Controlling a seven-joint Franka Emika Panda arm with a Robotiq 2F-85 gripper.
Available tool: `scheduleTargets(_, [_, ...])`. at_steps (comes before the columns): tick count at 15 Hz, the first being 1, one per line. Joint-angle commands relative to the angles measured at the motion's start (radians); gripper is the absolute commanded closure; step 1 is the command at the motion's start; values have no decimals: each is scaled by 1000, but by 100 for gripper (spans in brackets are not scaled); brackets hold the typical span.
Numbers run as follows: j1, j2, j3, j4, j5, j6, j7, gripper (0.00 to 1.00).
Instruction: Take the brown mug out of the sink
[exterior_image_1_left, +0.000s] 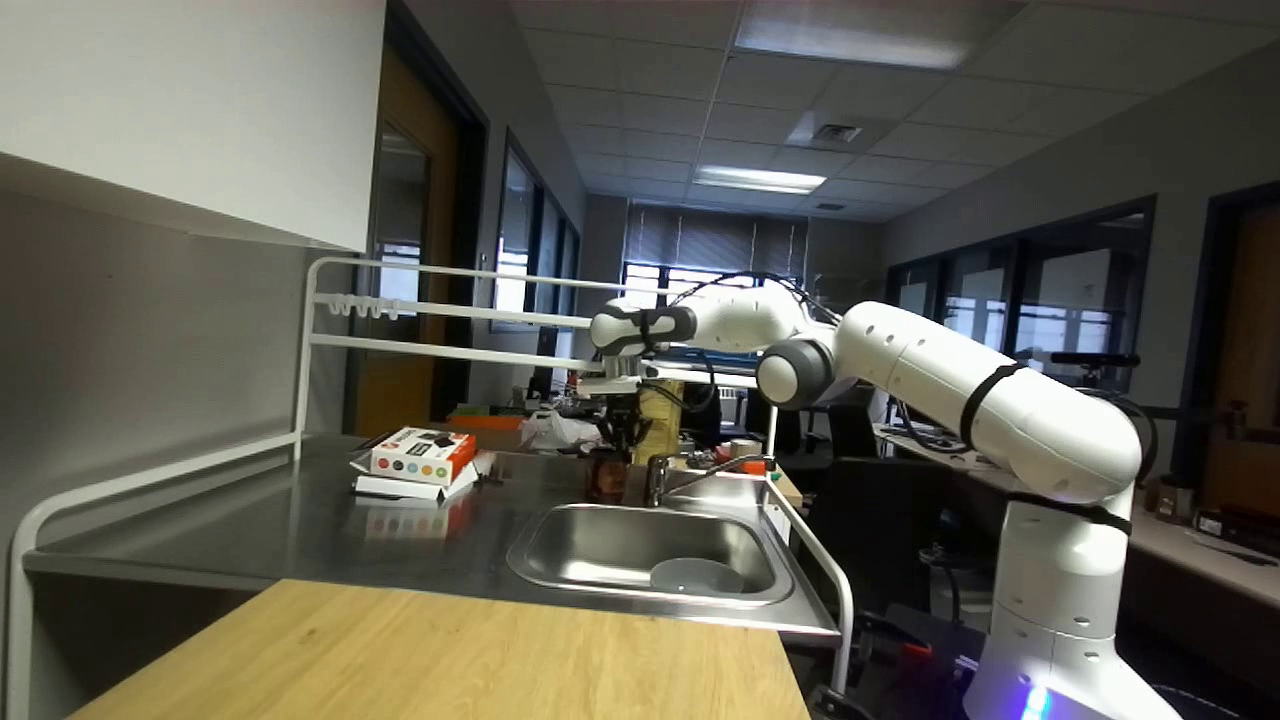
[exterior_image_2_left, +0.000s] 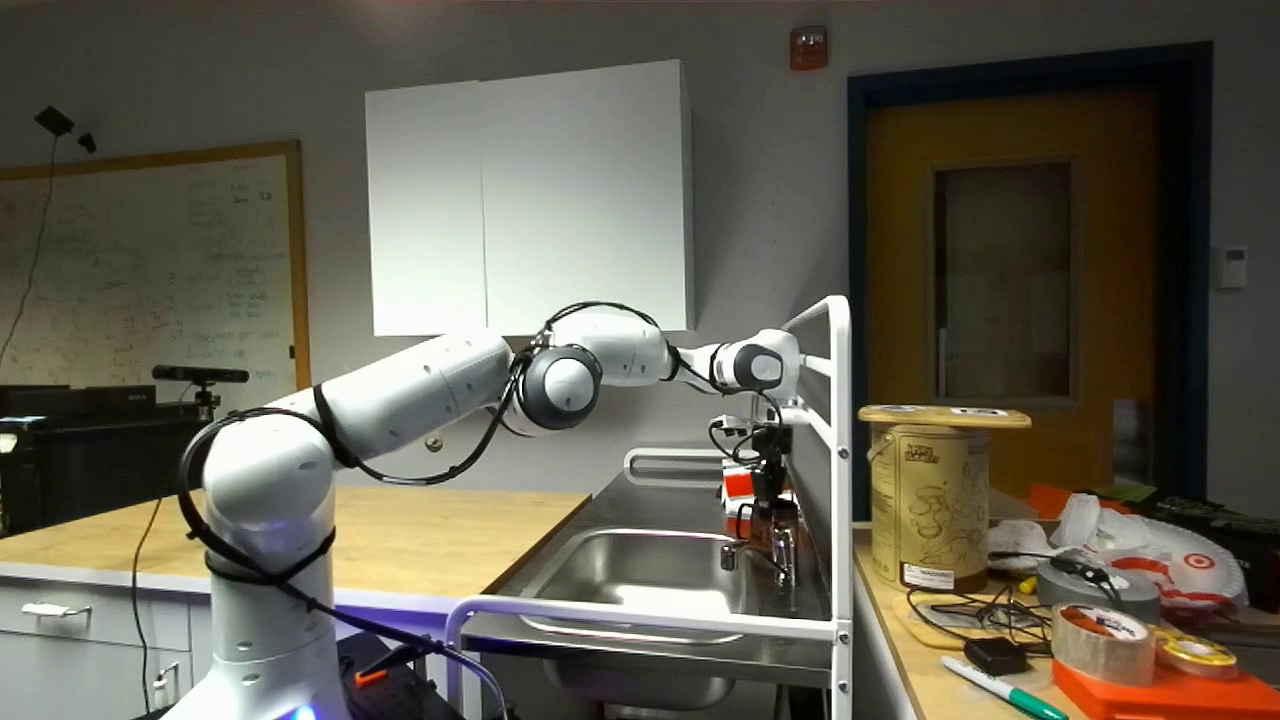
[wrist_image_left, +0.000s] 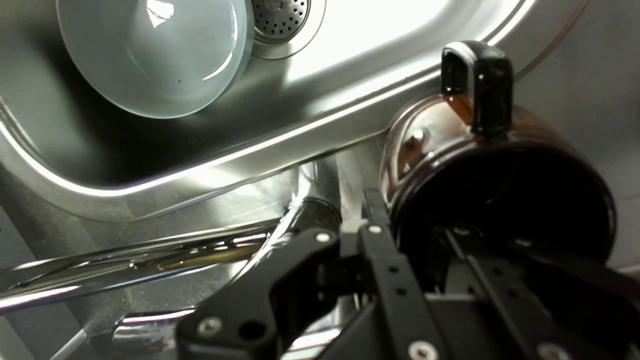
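Note:
The brown mug is glossy, dark inside, with a black handle. It stands on the metal counter beside the sink, close to the faucet. The mug shows upright under the gripper in both exterior views. My gripper is low at the mug's rim. One finger is outside the wall, between mug and faucet; the other reaches into the dark opening. A gap shows between the inner finger and the wall, so the gripper is open; the inner fingertip is hard to see. The gripper also shows in both exterior views.
A pale translucent round dish lies in the sink near the drain. A white and orange box lies farther along the counter. White rack rails run behind the gripper. A wooden top adjoins the counter.

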Motion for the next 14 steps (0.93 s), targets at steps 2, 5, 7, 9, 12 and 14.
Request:
scheduleTargets(2, [-3, 2, -2, 12, -4, -16, -7, 39])
scheduleTargets(5, [0, -3, -3, 13, -6, -21, -7, 17])
scheduleTargets(7, [2, -7, -4, 13, -7, -24, -7, 2])
scheduleTargets(9, [4, -13, -4, 16, -8, -26, -9, 0])
scheduleTargets(12, [9, -25, -4, 21, -9, -32, -10, 0])
scheduleTargets(14, [14, -38, -4, 23, -8, -40, -8, 0])
